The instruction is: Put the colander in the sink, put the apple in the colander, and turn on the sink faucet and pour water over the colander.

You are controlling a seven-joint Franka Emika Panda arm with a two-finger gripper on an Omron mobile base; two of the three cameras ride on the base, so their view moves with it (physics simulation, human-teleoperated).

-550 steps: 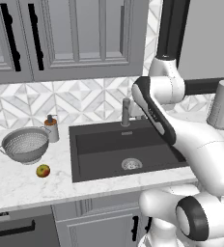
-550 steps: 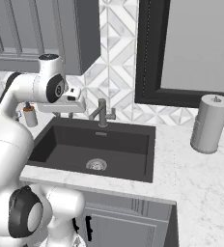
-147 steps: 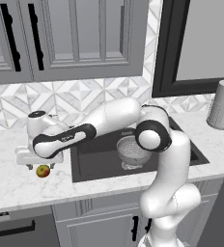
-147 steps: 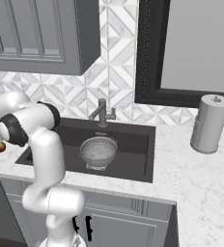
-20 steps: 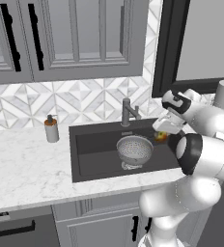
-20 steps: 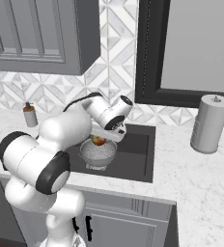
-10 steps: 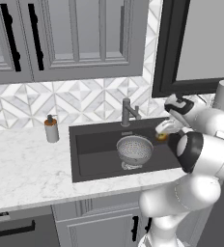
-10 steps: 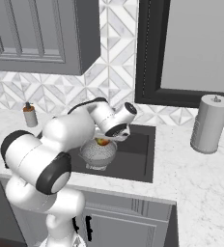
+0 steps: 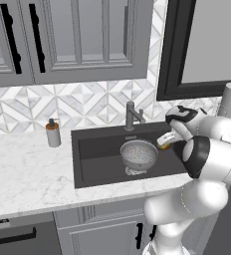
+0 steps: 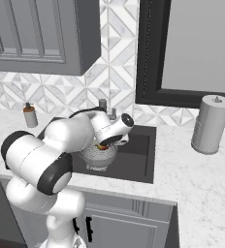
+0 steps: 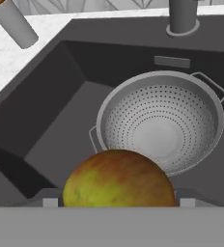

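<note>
The apple (image 11: 119,181), red and yellow-green, sits between my gripper's (image 11: 118,198) fingertips, and the gripper is shut on it. The silver-grey pierced colander (image 11: 167,120) stands upright and empty on the floor of the dark sink (image 11: 51,120), just beyond and below the apple. From the left base, my gripper (image 9: 165,142) holds the apple (image 9: 163,146) over the sink's right part, right of the colander (image 9: 139,153). From the right base, the apple (image 10: 102,146) hangs just above the colander (image 10: 97,155). The sink faucet (image 9: 131,115) rises behind the basin; no water runs.
An orange-topped soap bottle (image 9: 53,133) stands on the marble counter left of the sink. A grey paper-towel roll (image 10: 210,124) stands on the counter at the right. Grey cabinets hang above the tiled wall, and a dark-framed window lies to the right of the faucet.
My hand has sunk slightly over the sink with the apple still in it. The colander has not moved.
</note>
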